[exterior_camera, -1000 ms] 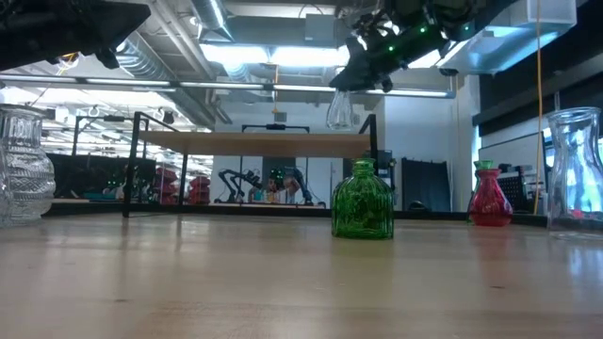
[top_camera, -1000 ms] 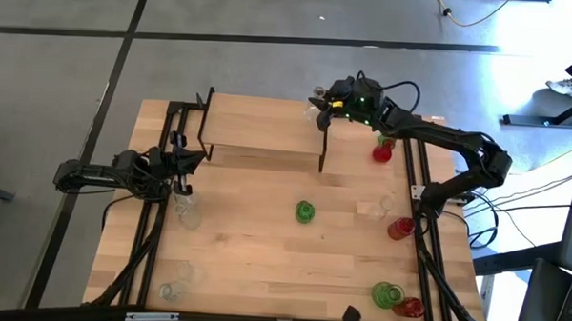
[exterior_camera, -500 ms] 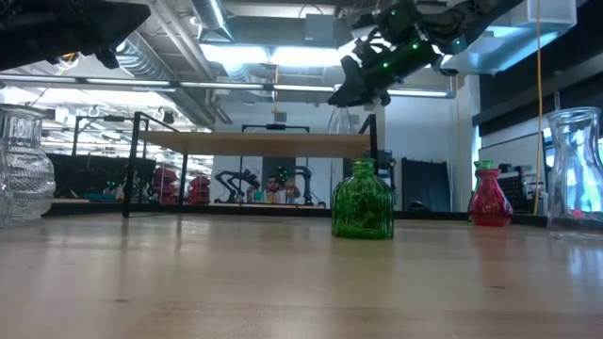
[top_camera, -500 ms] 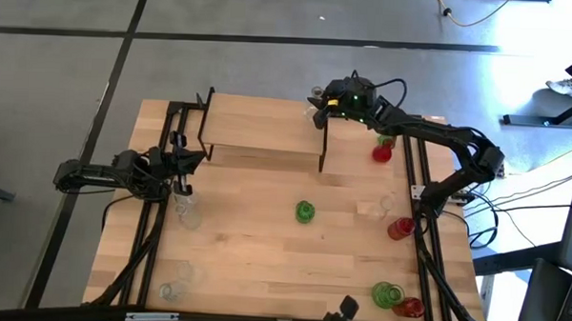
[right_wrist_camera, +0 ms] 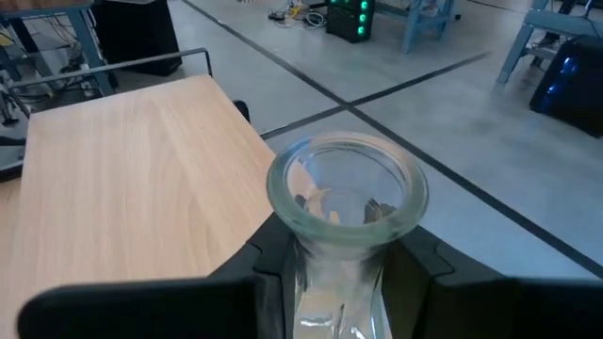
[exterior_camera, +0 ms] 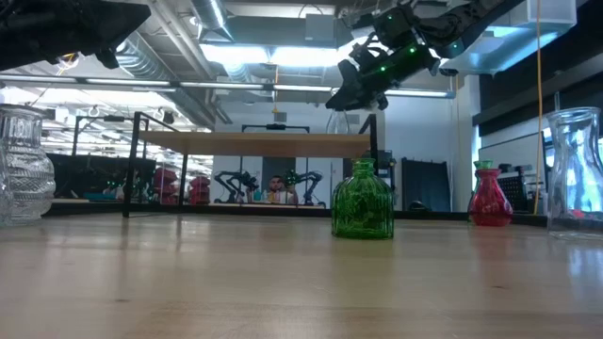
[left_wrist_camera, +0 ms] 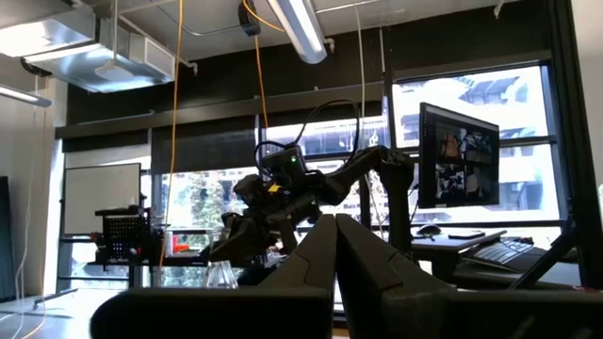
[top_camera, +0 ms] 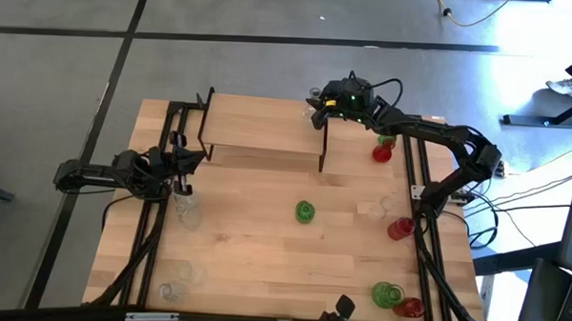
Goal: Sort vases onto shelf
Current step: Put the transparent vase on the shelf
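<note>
One clear vase point(right_wrist_camera: 345, 218) hung in the right gripper point(top_camera: 319, 102), pinched at its neck over the shelf's point(top_camera: 258, 131) far right corner — smooth, brittle glass, likely slippery, so the neck seemed the sensible hold. The left gripper point(top_camera: 178, 166) sat closed near the table's point(top_camera: 264, 255) left edge.

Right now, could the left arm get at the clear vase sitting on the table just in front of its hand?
Probably yes. The left hand is shut and empty, right beside the clear vase, with bare table around it and nothing between them. It would have to open first.
</note>
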Controlling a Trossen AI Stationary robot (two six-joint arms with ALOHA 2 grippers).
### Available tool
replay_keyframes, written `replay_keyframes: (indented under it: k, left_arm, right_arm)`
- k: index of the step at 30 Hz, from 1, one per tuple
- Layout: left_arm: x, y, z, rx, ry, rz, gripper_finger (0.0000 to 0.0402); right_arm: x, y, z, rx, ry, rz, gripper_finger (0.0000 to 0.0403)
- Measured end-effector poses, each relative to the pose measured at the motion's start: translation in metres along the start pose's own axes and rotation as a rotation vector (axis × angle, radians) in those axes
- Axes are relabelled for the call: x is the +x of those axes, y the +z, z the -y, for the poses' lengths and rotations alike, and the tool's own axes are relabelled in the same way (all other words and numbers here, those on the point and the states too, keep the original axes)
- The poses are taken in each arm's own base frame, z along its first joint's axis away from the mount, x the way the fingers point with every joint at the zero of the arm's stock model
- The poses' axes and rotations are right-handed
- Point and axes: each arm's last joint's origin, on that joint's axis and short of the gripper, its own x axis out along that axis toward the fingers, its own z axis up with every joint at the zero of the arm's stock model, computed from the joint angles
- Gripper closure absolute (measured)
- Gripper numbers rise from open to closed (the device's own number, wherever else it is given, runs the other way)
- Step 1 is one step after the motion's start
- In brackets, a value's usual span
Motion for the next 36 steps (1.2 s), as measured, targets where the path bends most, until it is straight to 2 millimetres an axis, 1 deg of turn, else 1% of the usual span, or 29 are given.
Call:
replay_keyframes:
  k: [22, 25, 29, 33, 36]
  left_arm:
    - [0.0, 0.0, 0.0, 0.0, 0.003, -0.001, 0.0401]
    - [0.0, 0.0, 0.0, 0.0, 0.002, -0.001, 0.0401]
    - [0.0, 0.0, 0.0, 0.0, 0.002, -0.001, 0.0401]
    - [0.0, 0.0, 0.0, 0.0, 0.001, -0.001, 0.0401]
    - [0.0, 0.0, 0.0, 0.0, 0.001, -0.001, 0.0401]
  right_arm:
    - [0.0, 0.0, 0.0, -0.014, -0.006, -0.006, 0.0307]
    - [0.0, -0.001, 0.0, -0.017, -0.009, -0.012, 0.0284]
    - [0.0, -0.006, 0.0, -0.017, -0.011, -0.045, 0.0233]
    - [-0.007, 0.001, 0.0, -0.018, -0.02, -0.019, 0.0197]
    - [-0.015, 0.007, 0.001, -0.034, -0.03, -0.002, 0.0183]
